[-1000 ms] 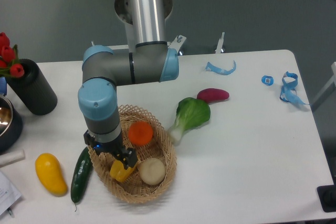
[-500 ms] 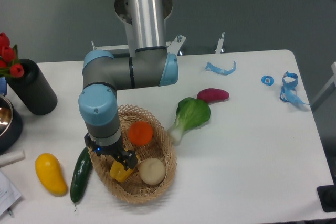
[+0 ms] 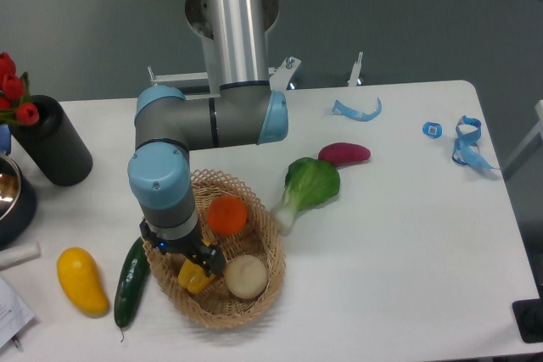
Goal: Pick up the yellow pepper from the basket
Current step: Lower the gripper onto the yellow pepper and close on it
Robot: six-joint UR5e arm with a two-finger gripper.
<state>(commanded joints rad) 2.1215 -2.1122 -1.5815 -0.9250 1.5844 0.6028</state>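
Camera view, the only one you have: the hand (image 3: 192,262) is down inside the round, light tan woven wicker basket (image 3: 259,298), and the small lobed yellow-orange toy pepper (image 3: 193,277) sits directly under it, in the basket's left front part. You can see dark finger parts at either side of the pepper's top, but the wrist hides the contact, so I cannot tell whether the hand is clenched on it or merely straddling it. The pepper's body points toward the near rim. Just to its right lies a pale round onion-like vegetable (image 3: 246,276), with an orange round fruit (image 3: 227,214) behind it. My judgement: your move is straight down, since the pepper lies below the hand, not beside it.
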